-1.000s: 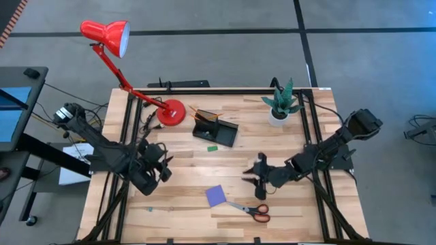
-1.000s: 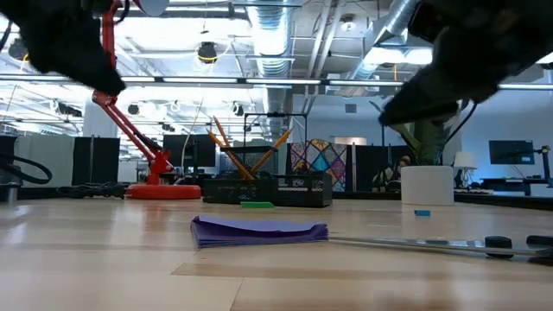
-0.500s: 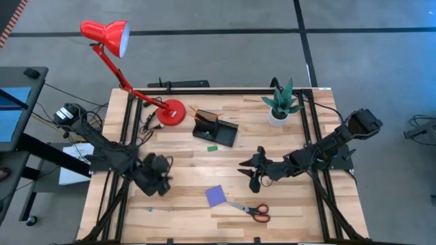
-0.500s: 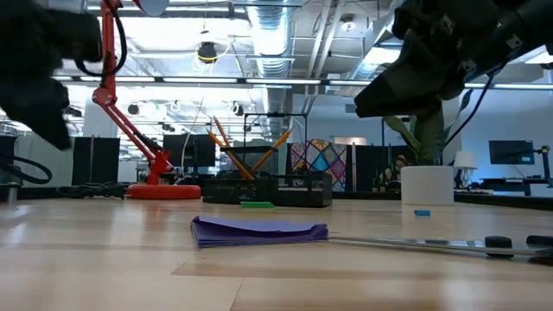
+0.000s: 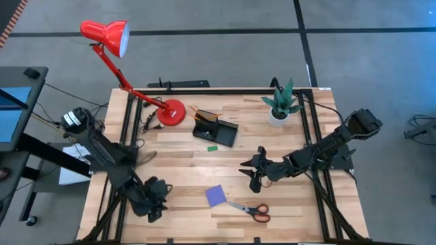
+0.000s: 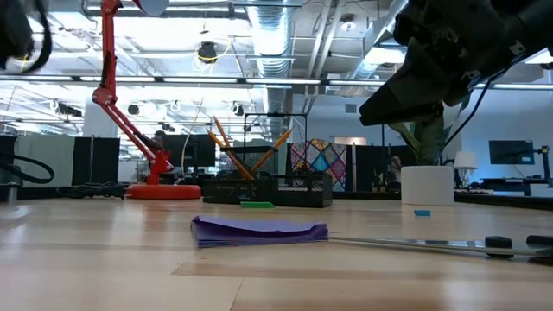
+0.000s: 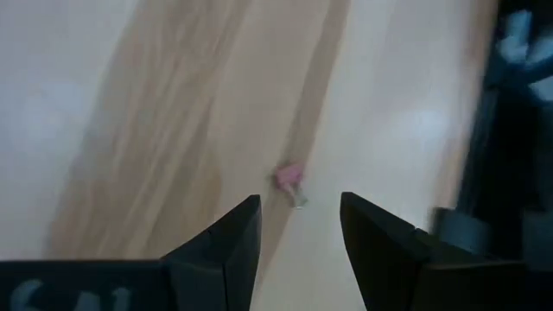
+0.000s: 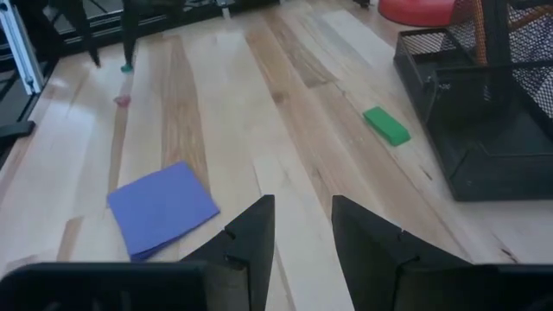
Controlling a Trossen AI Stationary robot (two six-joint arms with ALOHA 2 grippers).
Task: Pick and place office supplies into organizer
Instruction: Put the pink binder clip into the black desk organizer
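- Left claw [image 5: 154, 202]: is now being seen low at the tabletop's [image 5: 184, 150] near left corner, having been swung there from a spot farther back within the last second; fingers are being held apart over bare wood with nothing between them, a small pink pin [image 7: 289, 176] lying just ahead.
- Right claw [image 5: 253, 171]: is being held above mid-tabletop, barely shifted over the last half second; fingers are being kept parted and empty, aimed left over bare wood between the notepad [image 5: 216, 196] and the eraser.
- Notepad: is lying flat near the front edge, untouched.
- Scissors [image 5: 251, 209]: are lying just beside the notepad, toward the right arm.
- Eraser [image 5: 212, 147]: is lying just in front of the organizer [image 5: 216, 131].
- Organizer: is standing at the back beside the lamp [image 5: 170, 111]; pencils [image 5: 202, 113] are already being held in it.
- Judgement: nothing is being carried, so notepad, scissors and eraser are being left outstanding; the left arm's move is reading as a reach for the pin or a retreat.
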